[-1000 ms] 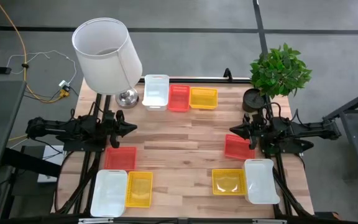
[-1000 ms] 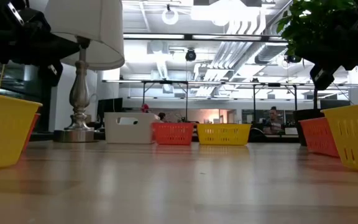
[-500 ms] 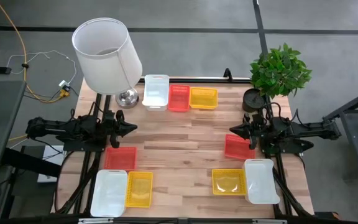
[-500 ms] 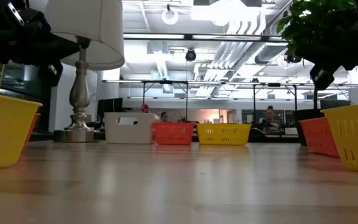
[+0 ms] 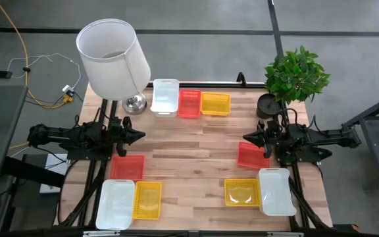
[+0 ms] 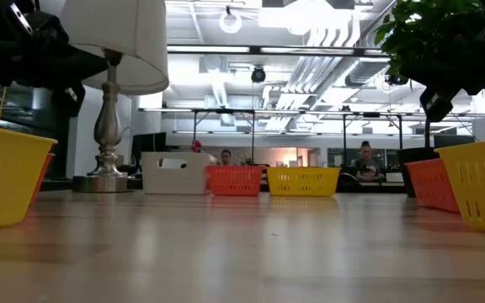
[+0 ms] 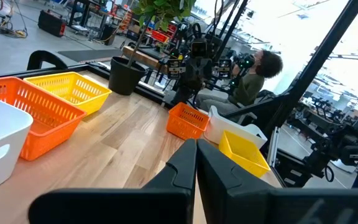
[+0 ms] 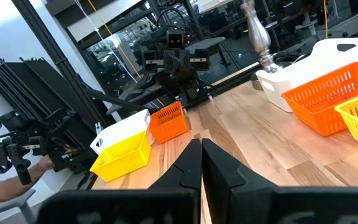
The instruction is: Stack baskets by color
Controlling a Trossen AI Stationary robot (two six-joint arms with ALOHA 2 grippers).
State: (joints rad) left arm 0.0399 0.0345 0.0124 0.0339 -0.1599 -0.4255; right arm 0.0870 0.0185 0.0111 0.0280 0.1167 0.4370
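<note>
No stacking is showing yet: all nine baskets are sitting singly on the table [image 5: 196, 151]. At the far edge a white basket [image 5: 165, 97], red basket [image 5: 189, 103] and yellow basket [image 5: 215, 103] are lining up side by side. Near the left arm are lying a red one [image 5: 127, 166], a white one [image 5: 116, 203] and a yellow one [image 5: 147, 199]; near the right arm, red [image 5: 249, 156], yellow [image 5: 241, 192] and white [image 5: 276, 191]. The left gripper [image 5: 139, 136] and right gripper [image 5: 247, 137] are hovering over bare wood, fingers pressed together, holding nothing. The whole job is remaining, I judge.
</note>
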